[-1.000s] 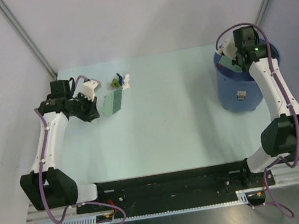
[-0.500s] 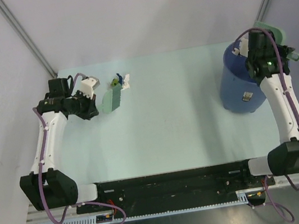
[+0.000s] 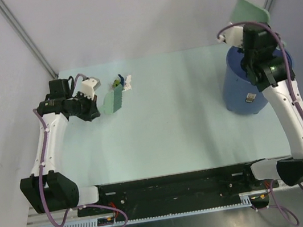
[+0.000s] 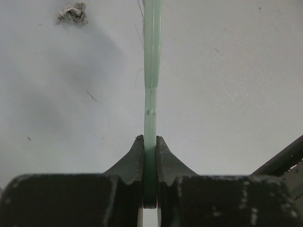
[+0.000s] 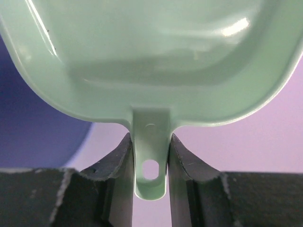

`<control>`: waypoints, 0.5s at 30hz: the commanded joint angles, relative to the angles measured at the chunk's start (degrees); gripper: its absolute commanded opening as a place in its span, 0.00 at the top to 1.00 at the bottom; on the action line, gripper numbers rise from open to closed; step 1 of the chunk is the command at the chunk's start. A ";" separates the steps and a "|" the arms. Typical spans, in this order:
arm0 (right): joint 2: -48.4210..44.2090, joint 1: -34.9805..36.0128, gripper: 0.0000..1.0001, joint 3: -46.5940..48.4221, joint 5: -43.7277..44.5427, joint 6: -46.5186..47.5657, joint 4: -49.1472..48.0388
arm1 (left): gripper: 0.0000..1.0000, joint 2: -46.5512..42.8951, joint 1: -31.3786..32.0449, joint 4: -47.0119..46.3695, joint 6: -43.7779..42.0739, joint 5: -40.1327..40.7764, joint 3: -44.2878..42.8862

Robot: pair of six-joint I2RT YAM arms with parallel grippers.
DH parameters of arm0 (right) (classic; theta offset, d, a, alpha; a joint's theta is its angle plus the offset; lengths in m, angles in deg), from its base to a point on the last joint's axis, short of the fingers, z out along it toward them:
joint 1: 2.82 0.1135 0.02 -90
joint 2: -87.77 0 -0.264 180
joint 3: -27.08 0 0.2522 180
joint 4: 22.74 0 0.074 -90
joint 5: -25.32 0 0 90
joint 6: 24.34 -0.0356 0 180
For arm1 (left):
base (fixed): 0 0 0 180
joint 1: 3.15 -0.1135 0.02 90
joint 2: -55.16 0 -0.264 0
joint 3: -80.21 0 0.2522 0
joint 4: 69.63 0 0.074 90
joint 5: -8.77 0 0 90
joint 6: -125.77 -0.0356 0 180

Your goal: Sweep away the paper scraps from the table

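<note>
A small cluster of paper scraps (image 3: 119, 83), in white, dark blue and green, lies on the table (image 3: 171, 127) at the back left. My left gripper (image 3: 94, 110) is shut on the handle of a pale green brush (image 3: 114, 101), whose head rests just in front of the scraps. In the left wrist view the brush (image 4: 152, 71) runs edge-on from the gripper (image 4: 150, 144), with one white scrap (image 4: 72, 13) at the upper left. My right gripper (image 3: 249, 33) is shut on the handle of the pale green dustpan (image 3: 248, 10), held up above the bucket. The dustpan (image 5: 151, 56) fills the right wrist view above the gripper (image 5: 150, 142).
A big round blue bucket (image 3: 246, 90) stands at the table's right side under the right arm; it shows as a blue mass (image 5: 33, 127) in the right wrist view. Grey walls and metal frame posts (image 3: 27, 41) ring the table.
My right arm has lifted the dustpan out of the bucket's mouth and swung it up above the bucket's far rim. The left arm and brush have stayed still.
</note>
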 commanded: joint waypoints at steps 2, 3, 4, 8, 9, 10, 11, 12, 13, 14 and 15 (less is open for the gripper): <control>2.83 14.70 1.00 11.43 -5.92 -24.65 13.24 | 1.00 -0.96 -0.02 -0.71 2.59 -0.68 -2.52; 4.05 20.82 1.00 9.25 -5.56 -27.11 13.33 | 1.00 -1.14 0.07 -0.71 2.94 -0.77 -2.52; 4.84 24.36 1.00 8.18 -5.30 -28.87 13.25 | 1.00 -1.23 -0.02 -0.71 3.12 -0.77 -2.26; 12.30 33.27 1.00 5.10 -14.58 -44.06 15.52 | 1.00 -1.49 -0.02 -0.80 3.56 0.89 -1.29; 13.98 34.32 1.00 4.40 -18.01 -48.01 16.05 | 1.00 -1.49 -0.02 -0.80 3.74 1.42 -1.12; 17.39 34.51 1.00 3.78 -21.69 -53.53 16.32 | 1.00 -1.58 -0.02 -0.97 3.82 2.04 -0.77; 18.99 34.68 1.00 3.08 -29.39 -56.20 16.50 | 1.00 -1.67 -0.02 -0.97 3.82 2.56 -0.68; 20.48 34.77 1.00 0.72 -32.95 -58.14 15.89 | 1.00 -1.67 -0.02 -1.06 3.82 3.53 -0.50; 22.85 35.03 1.00 -1.13 -37.59 -60.94 14.49 | 1.00 -1.67 -0.11 -1.24 3.82 4.06 -0.41; 23.65 35.38 1.00 -3.58 -38.51 -61.84 10.91 | 1.00 -1.49 -0.11 -1.24 3.91 4.50 -0.41; 24.71 36.00 1.00 -5.61 -38.95 -62.63 8.96 | 1.00 -1.49 -0.11 -1.33 4.00 5.11 -0.41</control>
